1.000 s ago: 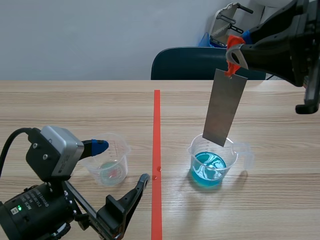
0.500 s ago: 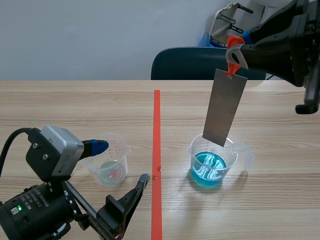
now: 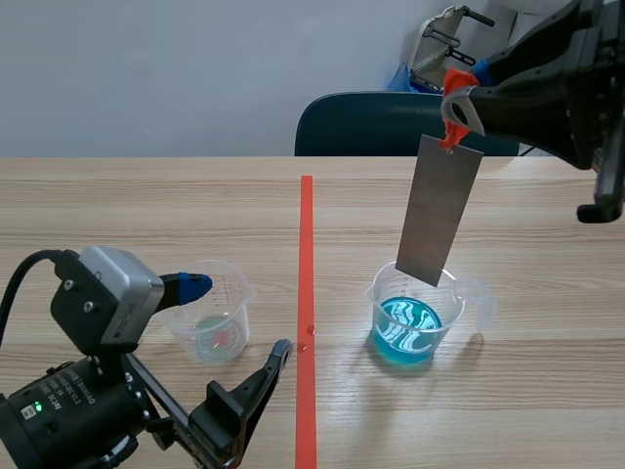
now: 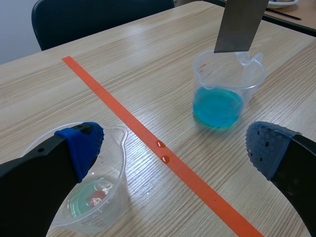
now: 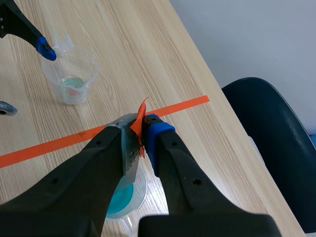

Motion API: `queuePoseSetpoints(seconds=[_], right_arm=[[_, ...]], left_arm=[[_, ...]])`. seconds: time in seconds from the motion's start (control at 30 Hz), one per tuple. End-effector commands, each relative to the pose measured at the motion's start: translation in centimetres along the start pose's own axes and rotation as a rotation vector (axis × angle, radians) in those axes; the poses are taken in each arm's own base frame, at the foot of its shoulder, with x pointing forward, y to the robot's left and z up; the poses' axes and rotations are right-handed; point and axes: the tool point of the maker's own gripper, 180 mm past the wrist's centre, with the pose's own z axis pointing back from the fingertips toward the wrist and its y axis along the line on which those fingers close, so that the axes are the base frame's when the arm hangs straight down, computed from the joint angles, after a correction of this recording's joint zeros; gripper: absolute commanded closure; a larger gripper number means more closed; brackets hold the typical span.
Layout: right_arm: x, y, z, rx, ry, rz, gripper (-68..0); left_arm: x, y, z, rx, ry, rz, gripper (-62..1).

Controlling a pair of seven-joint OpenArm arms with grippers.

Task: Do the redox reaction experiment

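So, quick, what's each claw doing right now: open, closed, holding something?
Left gripper: open, holding nothing.
Right gripper: shut on the metal strip, which hangs over the cup of blue liquid.

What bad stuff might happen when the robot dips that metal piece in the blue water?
The metal strip hangs tilted, its bottom edge by the rim of the blue cup; it might catch the rim and tip the cup. The right gripper pinches only a small orange tab on top, so the strip may swing or slip. The open left gripper has one pad beside the small cup and might nudge it.
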Motion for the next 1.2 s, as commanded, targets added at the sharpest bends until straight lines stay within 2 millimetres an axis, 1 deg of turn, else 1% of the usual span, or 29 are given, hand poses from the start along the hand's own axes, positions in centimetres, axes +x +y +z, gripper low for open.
queuePoseSetpoints(seconds=[0.0, 0.57, 0.73, 0.83, 0.93, 1.17], right_arm=[[0.9, -0.2, 0.1, -0.006, -0.023, 0.015, -0.8], [0.9, -0.2, 0.1, -0.005, -0.029, 0.015, -0.8], [0.4, 0.2, -0.1, 0.009, -0.014, 0.042, -0.9], [-0.5, 0.2, -0.5, 0.002, -0.005, 0.039, -0.9], [-1.6, 0.8, -1.0, 0.032, -0.013, 0.016, -0.9], [-6.3, 1.5, -2.5, 0.040, 0.037, -0.021, -0.8]], left_arm=[[1.0, -0.3, -0.3, -0.005, -0.037, 0.008, -62.0], [1.0, -0.3, -0.3, -0.005, -0.036, 0.008, -62.0], [0.9, -0.3, -0.3, -0.005, -0.035, 0.008, -62.0], [0.9, -0.3, -0.3, -0.005, -0.034, 0.008, -62.0], [0.9, -0.3, -0.3, -0.005, -0.034, 0.008, -62.0], [0.9, -0.3, -0.3, -0.005, -0.034, 0.008, -62.0]])
